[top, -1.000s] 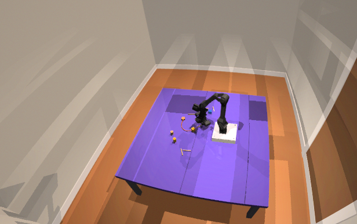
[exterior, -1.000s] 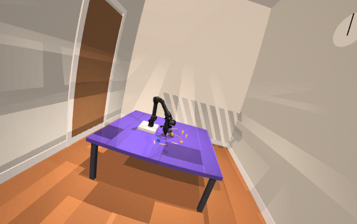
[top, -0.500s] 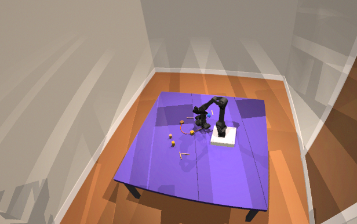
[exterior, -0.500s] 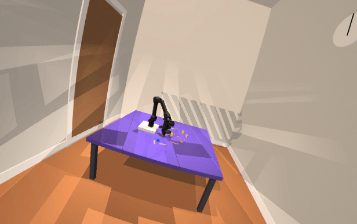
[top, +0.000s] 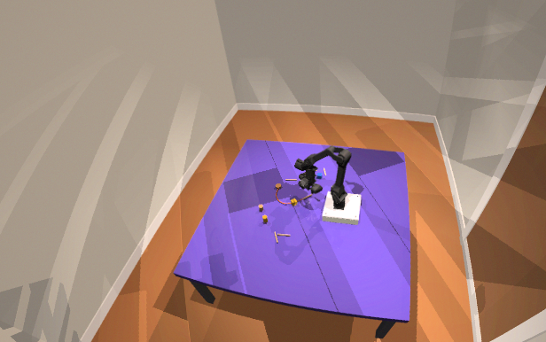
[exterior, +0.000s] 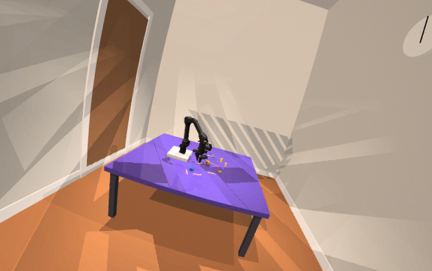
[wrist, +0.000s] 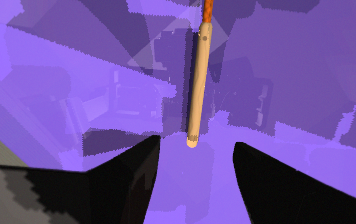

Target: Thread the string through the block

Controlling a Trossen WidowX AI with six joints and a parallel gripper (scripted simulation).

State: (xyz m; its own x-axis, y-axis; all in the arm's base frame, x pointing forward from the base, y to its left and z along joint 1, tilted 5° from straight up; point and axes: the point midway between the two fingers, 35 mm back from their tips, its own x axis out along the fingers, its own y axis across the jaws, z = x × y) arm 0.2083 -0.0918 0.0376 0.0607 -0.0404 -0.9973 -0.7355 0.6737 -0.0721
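Two black fingers of the gripper (top: 310, 186) (exterior: 200, 159) (wrist: 198, 140) are parted, with nothing gripped. The wooden stick (top: 308, 197) (exterior: 200, 163) (wrist: 200, 85) is seen on the base side of the yellow block (top: 293, 202) (exterior: 207, 162); its string (top: 277, 197) (exterior: 214, 165) (wrist: 208, 11) is extended from the block's opposite side to the round button (top: 278, 186) (exterior: 219, 171). The stick's free end is framed between the fingertips in the wrist view.
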